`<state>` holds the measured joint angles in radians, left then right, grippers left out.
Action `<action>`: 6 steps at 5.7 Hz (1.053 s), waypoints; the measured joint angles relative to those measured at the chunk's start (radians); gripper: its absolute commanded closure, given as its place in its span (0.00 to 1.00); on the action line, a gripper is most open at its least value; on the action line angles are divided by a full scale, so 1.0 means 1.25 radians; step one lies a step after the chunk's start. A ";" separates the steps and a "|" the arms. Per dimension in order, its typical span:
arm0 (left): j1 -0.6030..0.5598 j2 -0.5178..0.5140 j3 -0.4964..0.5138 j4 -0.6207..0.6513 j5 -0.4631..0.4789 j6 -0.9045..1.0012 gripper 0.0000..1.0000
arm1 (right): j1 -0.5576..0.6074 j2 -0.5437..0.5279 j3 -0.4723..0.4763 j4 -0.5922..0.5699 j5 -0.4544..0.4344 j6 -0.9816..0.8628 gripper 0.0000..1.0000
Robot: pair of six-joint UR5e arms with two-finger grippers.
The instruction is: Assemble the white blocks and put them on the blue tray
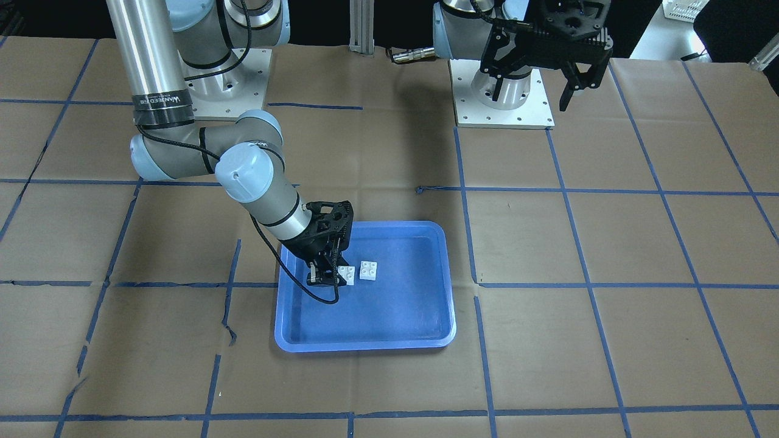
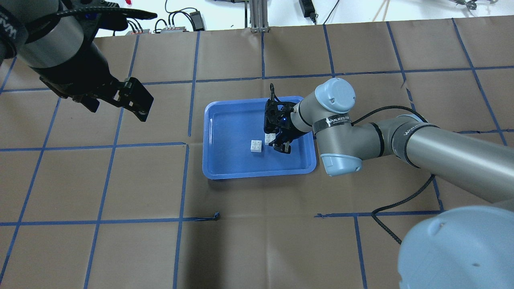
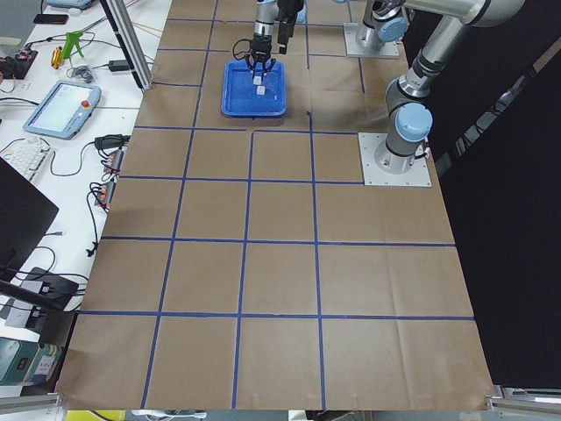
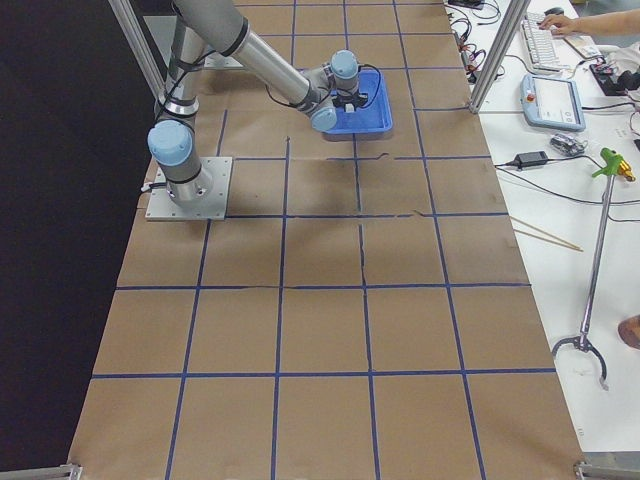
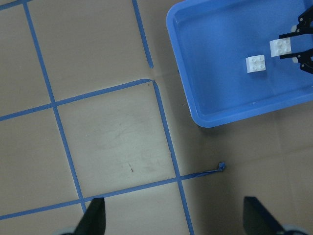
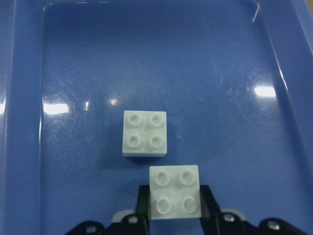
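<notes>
The blue tray (image 1: 365,347) lies mid-table, and both white blocks are in it, studs up. One white block (image 6: 145,133) sits free on the tray floor (image 6: 220,73). My right gripper (image 6: 174,205) is shut on the other white block (image 6: 174,192), with a finger on each side, just beside the free block and apart from it. In the overhead view the right gripper (image 2: 277,142) is over the tray's right part, with the held block (image 2: 270,138) next to the free block (image 2: 255,145). My left gripper (image 2: 132,98) is open, empty and high, away from the tray.
The table is brown paper with a blue tape grid. The two arm base plates (image 1: 502,97) stand at the robot's side. A torn end of tape (image 2: 217,216) lies in front of the tray. A bench with tools and a pendant (image 3: 61,105) runs along the table side opposite the arms.
</notes>
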<state>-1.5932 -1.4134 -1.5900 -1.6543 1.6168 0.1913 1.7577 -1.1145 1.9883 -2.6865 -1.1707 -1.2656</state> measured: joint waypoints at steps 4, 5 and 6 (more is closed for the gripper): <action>0.018 -0.005 -0.002 -0.007 -0.005 0.001 0.01 | 0.013 0.001 0.010 0.000 -0.001 0.012 0.71; 0.020 -0.005 -0.002 -0.008 -0.005 0.002 0.01 | 0.016 0.002 0.010 0.000 -0.002 0.012 0.71; 0.022 -0.006 -0.002 -0.008 -0.006 0.002 0.01 | 0.017 0.002 0.011 0.000 -0.002 0.012 0.71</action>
<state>-1.5660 -1.4203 -1.5922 -1.6647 1.6099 0.1933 1.7788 -1.1122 2.0023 -2.6860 -1.1731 -1.2502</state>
